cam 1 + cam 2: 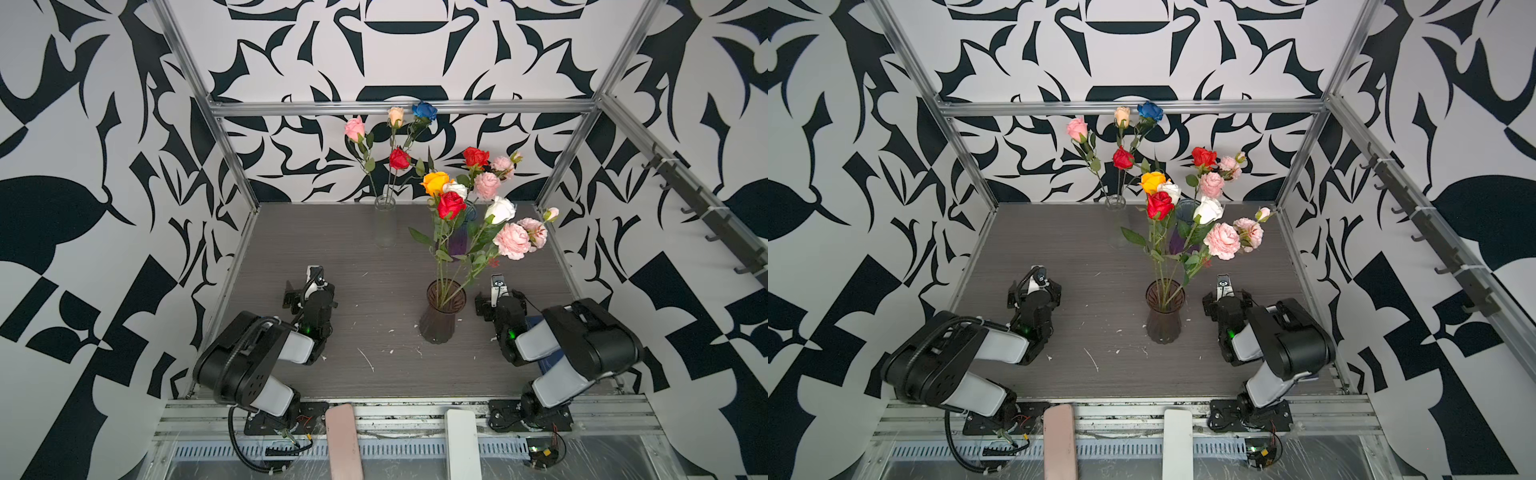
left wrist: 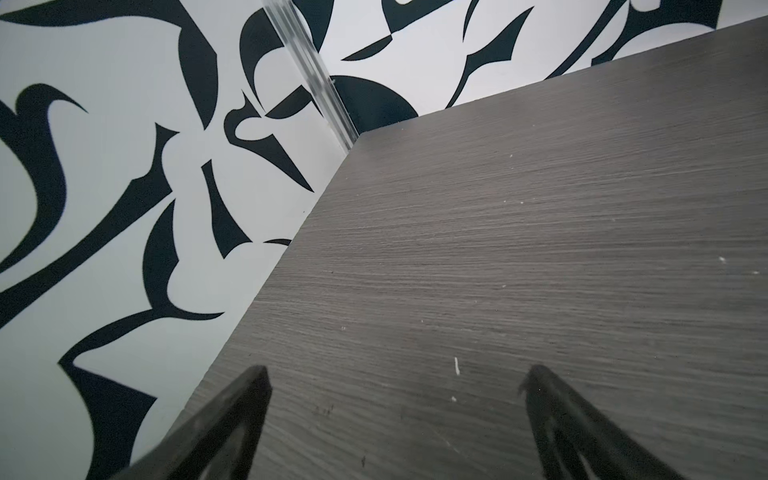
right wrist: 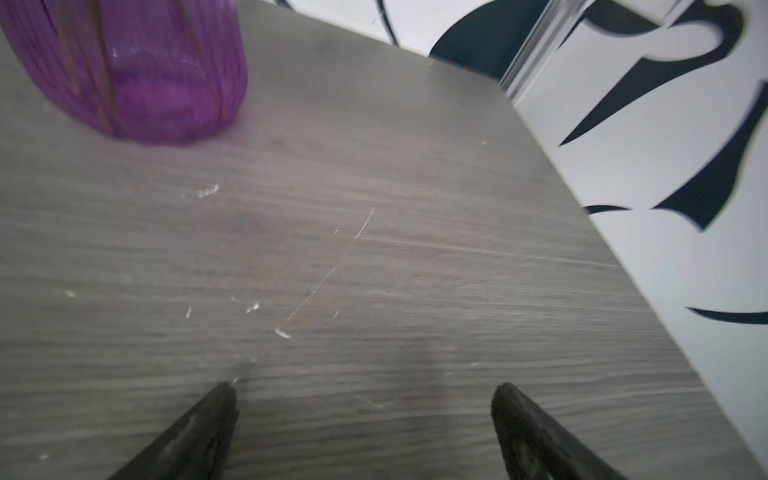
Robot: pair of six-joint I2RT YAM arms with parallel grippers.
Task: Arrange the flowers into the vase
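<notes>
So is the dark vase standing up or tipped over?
Standing up: the dark vase rests on its base, flowers rising from its open top.

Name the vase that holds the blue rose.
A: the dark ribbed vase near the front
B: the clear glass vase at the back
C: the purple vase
B: in a top view the blue rose stands on a long stem that runs down into the clear glass vase at the back.

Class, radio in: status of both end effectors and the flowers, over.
Left end effector open, empty. Right end effector open, empty. Flowers all in vases. Path clear.
</notes>
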